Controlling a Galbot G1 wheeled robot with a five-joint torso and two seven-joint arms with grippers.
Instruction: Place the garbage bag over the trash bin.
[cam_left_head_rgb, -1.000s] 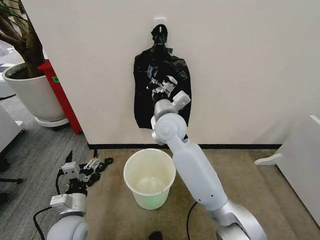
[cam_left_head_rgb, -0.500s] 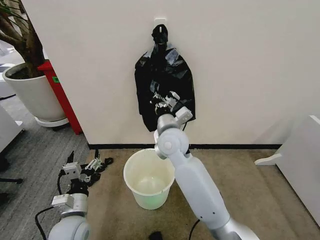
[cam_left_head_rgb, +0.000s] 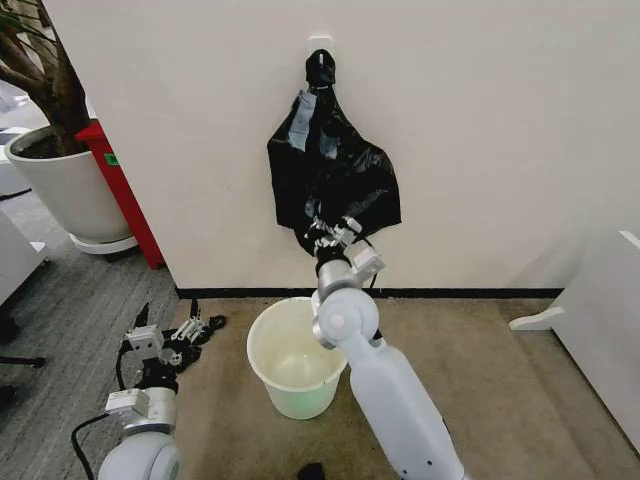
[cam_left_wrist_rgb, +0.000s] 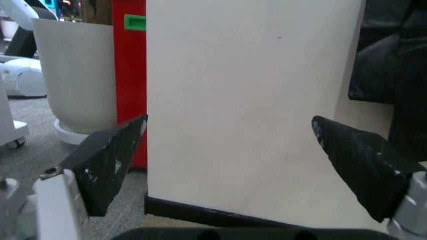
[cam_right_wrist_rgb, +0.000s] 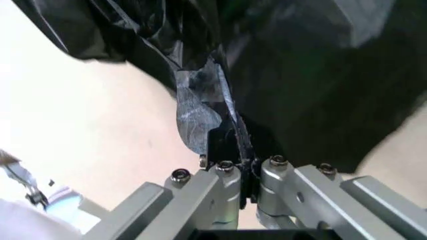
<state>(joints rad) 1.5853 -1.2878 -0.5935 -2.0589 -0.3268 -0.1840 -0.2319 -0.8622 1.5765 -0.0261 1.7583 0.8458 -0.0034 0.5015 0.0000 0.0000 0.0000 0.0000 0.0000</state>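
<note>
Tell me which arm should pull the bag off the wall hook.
Right. The right pincer is shut on the bottom edge of the garbage bag, directly above the trash bin. The left pincer hangs open near the floor, facing bare wall.

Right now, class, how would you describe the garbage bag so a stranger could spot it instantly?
Find the plain cream wall and the small hook high on it. The garbage bag hangs there above the trash bin, its lower edge pinched by the right gripper. It is the only glossy, crinkled black thing on the wall.
</note>
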